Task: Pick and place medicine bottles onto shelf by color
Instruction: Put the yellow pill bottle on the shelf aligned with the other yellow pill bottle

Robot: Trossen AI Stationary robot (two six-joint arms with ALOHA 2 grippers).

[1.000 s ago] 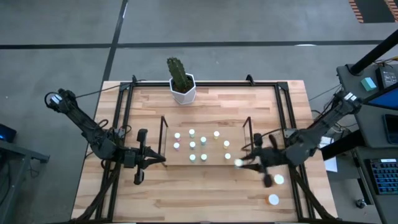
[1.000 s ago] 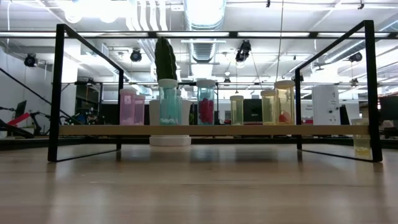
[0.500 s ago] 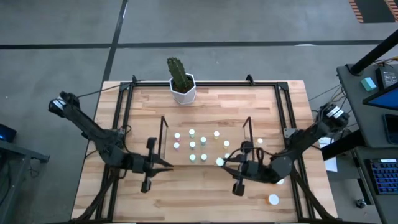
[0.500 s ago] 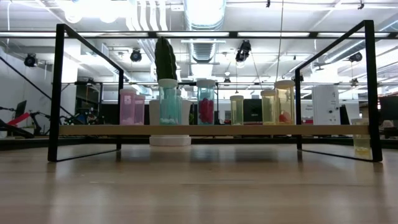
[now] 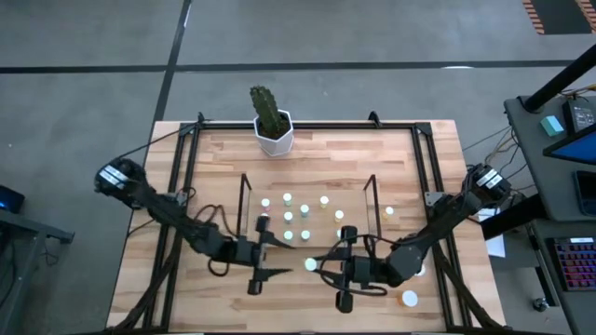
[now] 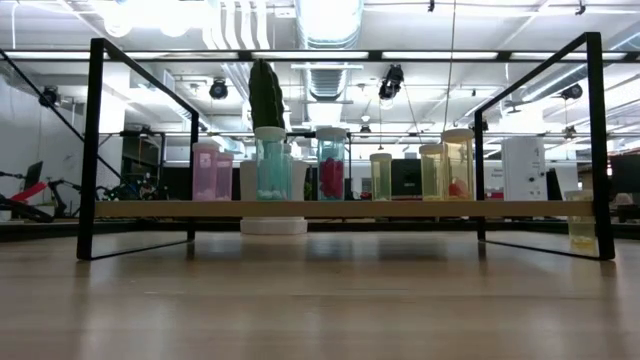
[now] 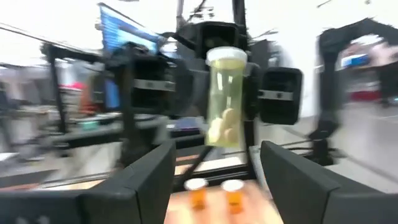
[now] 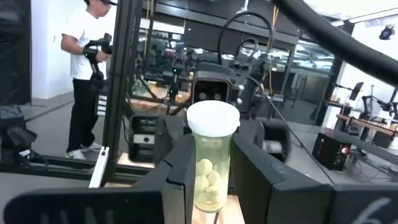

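Seen from above, the left gripper [image 5: 276, 253] is placed in front of the shelf [image 5: 248, 197], near the table's middle, and is turned toward the right arm. In the left wrist view its two fingers [image 7: 140, 180] are seen spread wide, with nothing between them. A yellowish bottle [image 7: 225, 96] with pale pills inside is shown just ahead of them, upright, its white cap uppermost.

That bottle [image 8: 212, 163] is held by the right gripper [image 5: 321, 268], whose fingers are closed on its sides, as shown in the right wrist view. In the high view its white cap [image 5: 310, 265] is seen between the two grippers, in front of the shelf and off the table surface. Through the right wrist view a person [image 8: 89, 74] is visible in the room behind.

On the shelf, pink, bluish and yellowish bottles stand in colour groups from left to right in the low view; the yellowish group [image 6: 445, 162] is at the right end. A further yellowish bottle [image 6: 582, 220] stands on the table [image 6: 320, 300] beside the shelf's right end.

The step in hand is judged to be a handover from right to left. For a clean transfer, the open left fingers should be brought around the bottle's body, clear of the right fingers, and closed fully before the right grip is released. The bottle should be kept upright throughout.
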